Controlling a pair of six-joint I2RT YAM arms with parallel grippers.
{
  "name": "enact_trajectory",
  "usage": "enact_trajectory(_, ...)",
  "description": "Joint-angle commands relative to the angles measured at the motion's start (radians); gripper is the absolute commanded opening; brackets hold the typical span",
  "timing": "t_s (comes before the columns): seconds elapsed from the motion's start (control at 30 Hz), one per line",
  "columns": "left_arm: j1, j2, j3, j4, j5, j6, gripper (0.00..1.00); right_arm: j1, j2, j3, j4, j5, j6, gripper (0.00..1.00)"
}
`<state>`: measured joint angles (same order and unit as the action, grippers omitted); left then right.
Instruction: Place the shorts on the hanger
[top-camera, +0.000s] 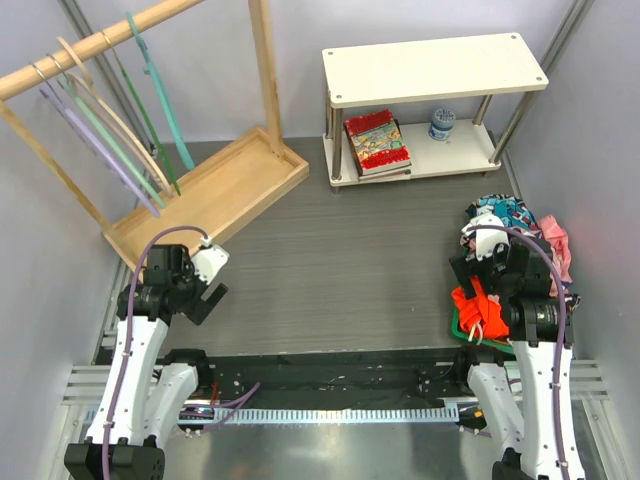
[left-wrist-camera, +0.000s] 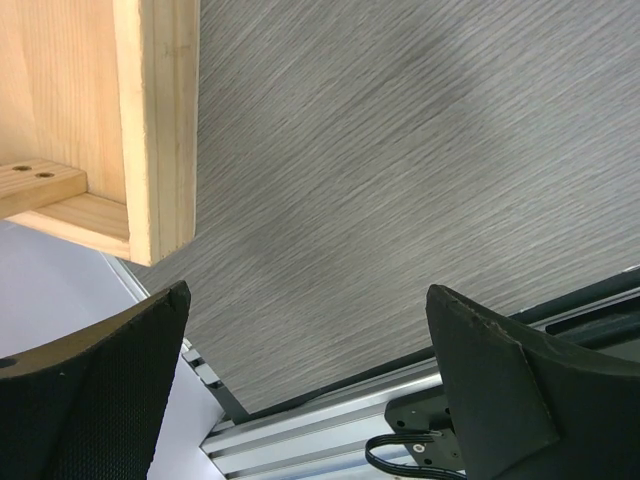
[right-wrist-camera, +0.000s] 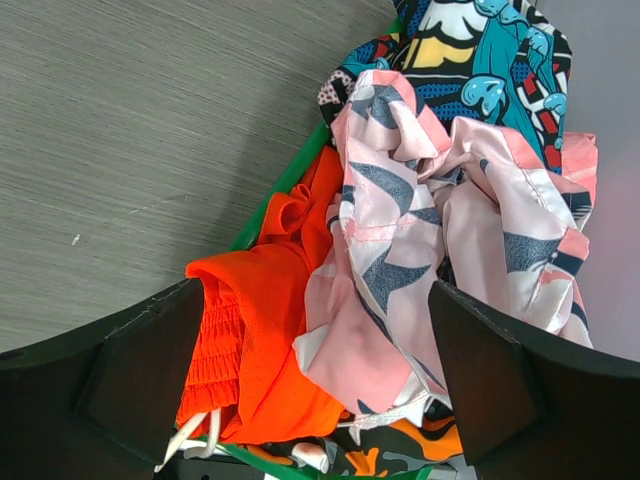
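Pale grey walls (top-camera: 300, 30) enclose a dark grey, wood-grained worktop (top-camera: 350, 270). Back left stands a wooden rack (top-camera: 266, 70) on a tray base. Back right, a white shelf (top-camera: 432, 62) holds a book (top-camera: 376, 142) and perhaps a small jar (top-camera: 441, 123).

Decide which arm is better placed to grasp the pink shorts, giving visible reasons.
Right. The right gripper hangs open directly over the shorts; the left gripper sits open across the table, beside the wooden rack.
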<state>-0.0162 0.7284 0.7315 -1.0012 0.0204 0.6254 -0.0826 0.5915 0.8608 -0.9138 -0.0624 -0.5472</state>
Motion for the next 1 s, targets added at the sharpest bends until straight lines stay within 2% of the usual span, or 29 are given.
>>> enact_trajectory(0.0, 0.005, -0.009, 0.052, -0.019, 0.044, 0.017, 1.00, -0.003, 0.011, 0.053, -0.008, 0.007, 0.007, 1.00)
enact_trajectory(0.1, 0.002, 0.009, 0.097, -0.080, 0.102, 0.020, 1.00, -0.003, 0.017, 0.070, -0.005, 0.021, 0.024, 1.00)
enact_trajectory(0.2, -0.017, 0.043, 0.147, -0.190, 0.212, 0.095, 1.00, -0.003, 0.016, 0.079, -0.007, 0.026, 0.035, 1.00)
enact_trajectory(0.3, -0.079, 0.054, 0.157, -0.183, 0.231, 0.094, 1.00, -0.003, 0.037, 0.084, -0.005, 0.035, 0.041, 1.00)
enact_trajectory(0.4, -0.247, 0.110, 0.155, -0.137, 0.164, 0.042, 1.00, -0.003, 0.044, 0.090, -0.010, 0.027, 0.038, 0.99)
enact_trajectory(0.43, -0.299, 0.130, 0.158, -0.099, 0.091, 0.022, 1.00, -0.003, 0.047, 0.092, -0.008, 0.026, 0.041, 1.00)
enact_trajectory(0.47, -0.414, 0.158, 0.161, -0.080, 0.055, -0.011, 1.00, -0.003, 0.051, 0.096, -0.010, 0.026, 0.041, 1.00)
enact_trajectory(0.5, -0.465, 0.205, 0.176, -0.064, 0.029, -0.022, 1.00, -0.003, 0.057, 0.106, -0.011, 0.027, 0.044, 1.00)
enact_trajectory(0.7, -0.683, 0.383, 0.351, -0.017, -0.014, -0.050, 1.00, -0.003, 0.082, 0.139, -0.033, 0.033, 0.044, 1.00)
enact_trajectory(0.8, -0.758, 0.466, 0.463, -0.045, -0.037, -0.059, 1.00, -0.003, 0.096, 0.161, -0.037, 0.018, 0.050, 1.00)
enact_trajectory(0.97, -0.777, 0.560, 0.641, -0.079, 0.029, -0.125, 1.00, -0.003, 0.123, 0.190, -0.045, -0.013, 0.053, 1.00)
